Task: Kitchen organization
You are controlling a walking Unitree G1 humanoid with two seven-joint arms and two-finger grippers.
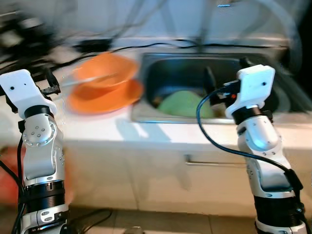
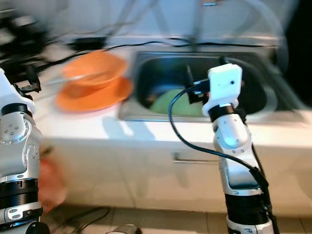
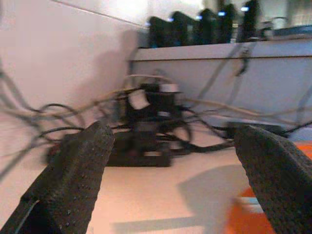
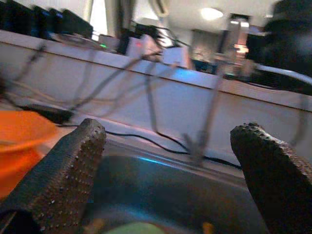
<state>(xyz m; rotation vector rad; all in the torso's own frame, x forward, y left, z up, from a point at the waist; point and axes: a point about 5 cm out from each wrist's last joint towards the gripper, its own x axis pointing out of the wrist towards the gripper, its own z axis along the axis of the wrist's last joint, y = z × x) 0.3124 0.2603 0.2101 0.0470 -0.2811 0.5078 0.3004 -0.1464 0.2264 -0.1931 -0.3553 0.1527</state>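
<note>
An orange bowl [image 1: 106, 69] rests on an orange plate [image 1: 105, 97] on the white counter, left of the steel sink [image 1: 165, 66]. A light green dish [image 1: 183, 103] lies inside the sink. My left gripper [image 3: 170, 180] is open, raised over the counter's left end, its fingers [image 3: 80, 170] wide apart with nothing between them; the orange plate's edge [image 3: 253, 217] lies to its right. My right gripper [image 4: 168, 175] is open and empty at the sink's front rim, looking across the basin. The views are blurred.
A tangle of black cables and a power strip [image 3: 146, 141] lies at the back left of the counter. A faucet [image 4: 197, 139] stands behind the sink. White cabinet fronts with a handle [image 1: 214, 161] sit below. Something red [image 1: 9, 175] is on the floor at left.
</note>
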